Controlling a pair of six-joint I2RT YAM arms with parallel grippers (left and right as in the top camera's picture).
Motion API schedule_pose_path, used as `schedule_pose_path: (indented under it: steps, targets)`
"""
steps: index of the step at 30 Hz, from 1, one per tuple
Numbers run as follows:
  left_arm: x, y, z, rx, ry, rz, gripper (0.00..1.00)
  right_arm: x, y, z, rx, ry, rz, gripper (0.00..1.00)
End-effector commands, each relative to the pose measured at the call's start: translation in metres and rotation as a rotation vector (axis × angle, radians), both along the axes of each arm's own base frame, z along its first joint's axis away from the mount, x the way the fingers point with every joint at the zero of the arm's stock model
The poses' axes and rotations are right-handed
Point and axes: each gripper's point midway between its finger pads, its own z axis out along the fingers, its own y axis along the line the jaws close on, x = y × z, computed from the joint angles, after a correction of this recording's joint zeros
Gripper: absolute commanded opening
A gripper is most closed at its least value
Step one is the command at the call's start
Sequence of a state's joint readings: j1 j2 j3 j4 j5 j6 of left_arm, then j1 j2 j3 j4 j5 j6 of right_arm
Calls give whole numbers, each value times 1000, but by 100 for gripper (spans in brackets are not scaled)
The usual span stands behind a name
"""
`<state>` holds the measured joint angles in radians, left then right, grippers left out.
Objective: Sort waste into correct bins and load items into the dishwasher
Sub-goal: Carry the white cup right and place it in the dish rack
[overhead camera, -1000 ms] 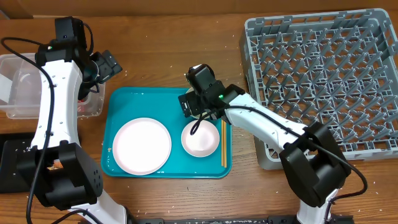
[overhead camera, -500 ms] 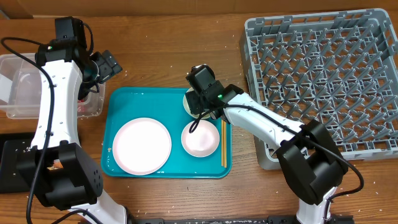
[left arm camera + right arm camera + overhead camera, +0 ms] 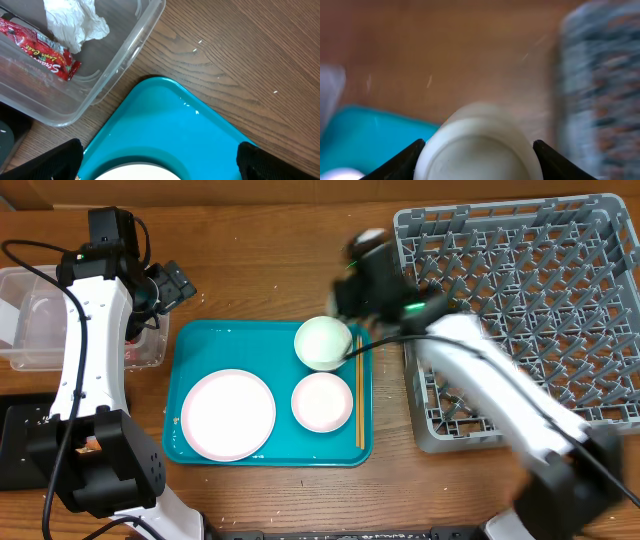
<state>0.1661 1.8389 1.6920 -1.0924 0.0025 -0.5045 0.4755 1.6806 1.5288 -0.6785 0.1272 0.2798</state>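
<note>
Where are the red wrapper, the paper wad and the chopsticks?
red wrapper (image 3: 36,48), left wrist view, middle of its printed face.
paper wad (image 3: 75,21), left wrist view, its crumpled centre.
chopsticks (image 3: 359,412), overhead view, halfway along the pair.

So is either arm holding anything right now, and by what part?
Left tool holds nothing. A small white bowl fills the gap of the right tool, but blur hides whether it's gripped.

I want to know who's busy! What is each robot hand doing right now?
Left gripper: open, holding nothing.
Right gripper: closed on a white cup, though the picture is blurry.
</note>
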Motion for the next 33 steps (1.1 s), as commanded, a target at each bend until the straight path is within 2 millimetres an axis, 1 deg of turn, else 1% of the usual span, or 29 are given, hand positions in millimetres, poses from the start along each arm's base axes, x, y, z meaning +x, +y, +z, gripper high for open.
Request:
schedule_pose_path:
  steps: [1,3,4,6,7,8,10,11,14,15,16,17,18,19,23,25,27,28,30,31,33]
  targets:
    - [3,4,5,16,-14,4,100,14,-86,56,9,-110,-168,54]
    - [3,4,5,16,-14,4,100,21,-138,57,-8,-108,-273,54]
    - [3,4,5,16,-14,4,100,24,-168,56,-13,-103,-337,54]
    - [3,4,5,16,-14,4,100,25,-217,47,-25,-75,-446,55]
    - [3,4,5,16,-14,4,100,24,-240,40,-27,-53,-493,59]
    - [3,4,5,16,-14,4,100,22,-257,34,-31,-34,-530,61]
    - [3,4,5,16,-14,4,100,18,-288,17,-39,17,-594,62]
    - [3,4,5,16,-14,4,100,16,-303,6,-44,49,-627,62]
    - [3,4,5,16,-14,4,99,12,-327,-22,-54,128,-674,63]
    - [3,4,5,16,-14,4,100,12,-332,-32,-55,155,-684,66]
    - [3,4,5,16,-14,4,100,11,-335,-40,-57,177,-689,71]
    - [3,4,5,16,-14,4,100,11,-336,-48,-59,201,-690,87]
    - [3,4,5,16,-14,4,100,10,-335,-51,-60,211,-689,95]
    - [3,4,5,16,-14,4,100,10,-335,-52,-60,215,-690,100]
    - [3,4,5,16,-14,4,100,6,-332,-44,-59,206,-684,100]
    - [3,4,5,16,-14,4,100,3,-326,-33,-55,196,-675,100]
    - [3,4,5,16,-14,4,100,-1,-313,-16,-24,178,-639,100]
    - [3,5,5,16,-14,5,100,-3,-303,-7,4,166,-608,100]
    - [3,5,5,16,-14,5,100,-6,-268,19,110,131,-489,100]
    - [3,5,5,16,-14,5,100,-7,-247,31,171,113,-416,100]
    - [3,4,5,16,-14,4,100,-13,-191,58,318,83,-213,100]
